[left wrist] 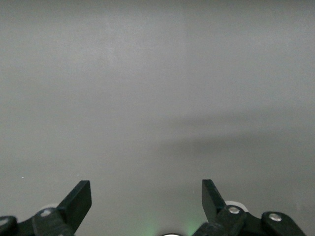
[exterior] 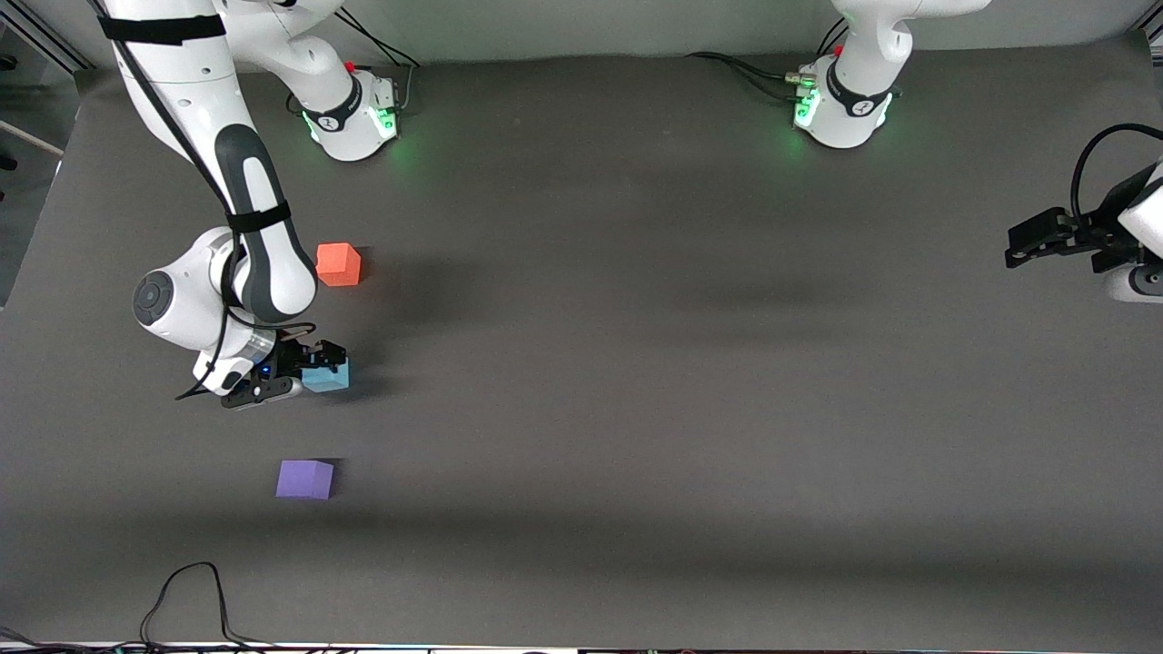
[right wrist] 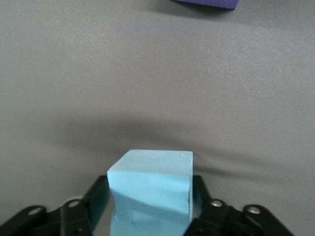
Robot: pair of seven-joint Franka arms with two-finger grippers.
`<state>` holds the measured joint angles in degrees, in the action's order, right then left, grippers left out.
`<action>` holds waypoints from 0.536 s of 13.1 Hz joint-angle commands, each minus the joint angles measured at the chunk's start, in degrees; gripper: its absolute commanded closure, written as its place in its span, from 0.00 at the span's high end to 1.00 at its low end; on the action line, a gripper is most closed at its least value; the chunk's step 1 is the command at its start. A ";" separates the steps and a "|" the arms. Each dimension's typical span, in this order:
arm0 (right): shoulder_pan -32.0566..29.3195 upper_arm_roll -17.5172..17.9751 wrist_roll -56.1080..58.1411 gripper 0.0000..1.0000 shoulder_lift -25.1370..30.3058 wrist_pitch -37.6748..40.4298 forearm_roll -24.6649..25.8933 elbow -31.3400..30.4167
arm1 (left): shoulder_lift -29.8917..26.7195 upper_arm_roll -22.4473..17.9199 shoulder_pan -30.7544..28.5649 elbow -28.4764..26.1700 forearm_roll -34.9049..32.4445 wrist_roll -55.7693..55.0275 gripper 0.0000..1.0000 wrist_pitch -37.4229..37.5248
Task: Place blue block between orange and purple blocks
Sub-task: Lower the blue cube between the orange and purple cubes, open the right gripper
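Observation:
The sky-blue block (exterior: 325, 375) sits between the fingers of my right gripper (exterior: 318, 365), which is opening around it, low over the table. It is between the orange block (exterior: 338, 264), farther from the front camera, and the purple block (exterior: 305, 479), nearer to it. In the right wrist view the blue block (right wrist: 150, 191) is between both fingers, and an edge of the purple block (right wrist: 206, 3) shows. I cannot tell whether the blue block touches the table. My left gripper (exterior: 1022, 245) waits open and empty at the left arm's end of the table; it also shows in its own wrist view (left wrist: 146, 196).
The grey table mat (exterior: 636, 363) carries the three blocks. A black cable (exterior: 191, 590) loops along the table edge nearest the front camera. The two arm bases (exterior: 350, 113) (exterior: 840, 109) stand along the edge farthest from that camera.

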<state>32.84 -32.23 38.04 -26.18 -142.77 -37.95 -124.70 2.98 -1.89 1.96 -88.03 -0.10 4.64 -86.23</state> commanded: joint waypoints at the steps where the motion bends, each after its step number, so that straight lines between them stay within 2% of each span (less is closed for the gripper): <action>1: 0.64 -0.29 0.37 1.00 2.79 1.25 -1.34 0.25 | -0.61 -0.75 0.94 -0.74 -0.60 -0.16 1.00 -0.69; 3: 0.82 -1.51 -2.08 1.00 6.56 4.85 0.41 0.51 | -0.61 -0.75 0.94 -0.74 -0.60 -0.16 1.00 -0.69; 4: 0.82 -2.13 -5.23 1.00 9.45 7.22 4.86 0.86 | -0.61 -0.75 0.94 -0.74 -0.60 -0.16 1.00 -0.69; 5: 0.82 -2.22 -11.87 1.00 12.79 10.55 11.52 2.08 | -0.52 -0.75 0.94 -0.74 -0.60 -0.16 1.00 -0.78; 7: 0.82 -1.70 -26.72 1.00 19.65 22.29 24.80 6.99 | -0.52 -0.75 0.94 -0.74 -0.60 -0.16 1.00 -0.78</action>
<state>33.12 -33.96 22.79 -14.59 -129.19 -22.35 -120.14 3.01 -1.93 1.96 -88.06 -0.10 4.64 -86.23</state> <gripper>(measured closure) 0.000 0.000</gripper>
